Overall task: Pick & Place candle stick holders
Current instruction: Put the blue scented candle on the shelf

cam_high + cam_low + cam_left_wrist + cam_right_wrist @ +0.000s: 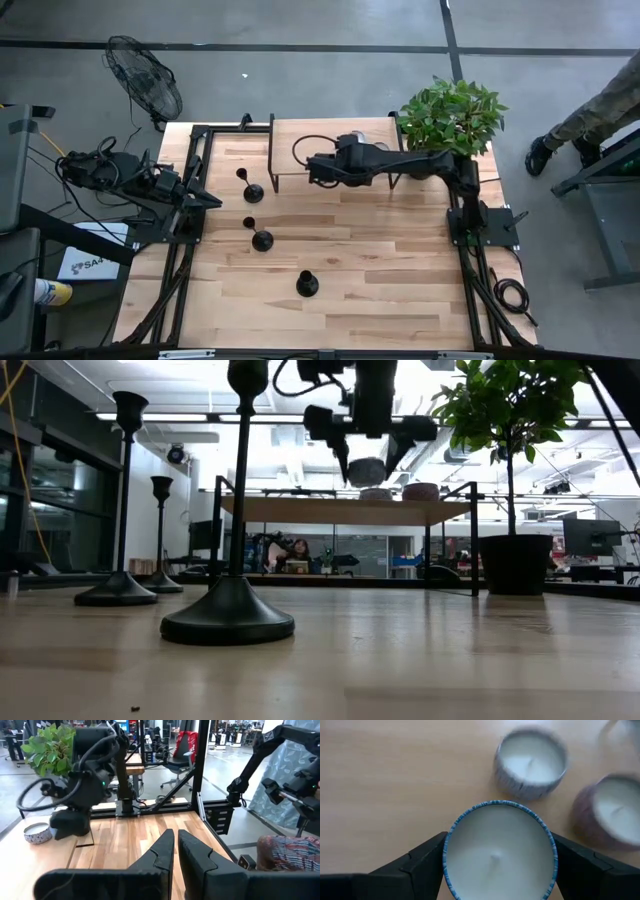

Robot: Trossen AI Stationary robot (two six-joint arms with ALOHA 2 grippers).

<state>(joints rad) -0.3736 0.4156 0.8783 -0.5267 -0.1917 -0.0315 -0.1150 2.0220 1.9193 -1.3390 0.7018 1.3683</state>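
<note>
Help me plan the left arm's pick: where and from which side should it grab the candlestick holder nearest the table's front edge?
Grip the thin stem of the front candlestick holder from the side, fingers level, between cup and base. It stands upright; the domed base is too wide and sloped. Left gripper waits at the left edge.

Both arms are built of dark, matte black links. The right arm (400,160), at upper centre-right of the high view, has rounded cylindrical joint housings and a black cable looped beside its wrist. The left arm (150,185), at left, trails tangled black cables. The left gripper (176,860) carries two black, wedge-shaped, angular fingers (160,855).
</note>
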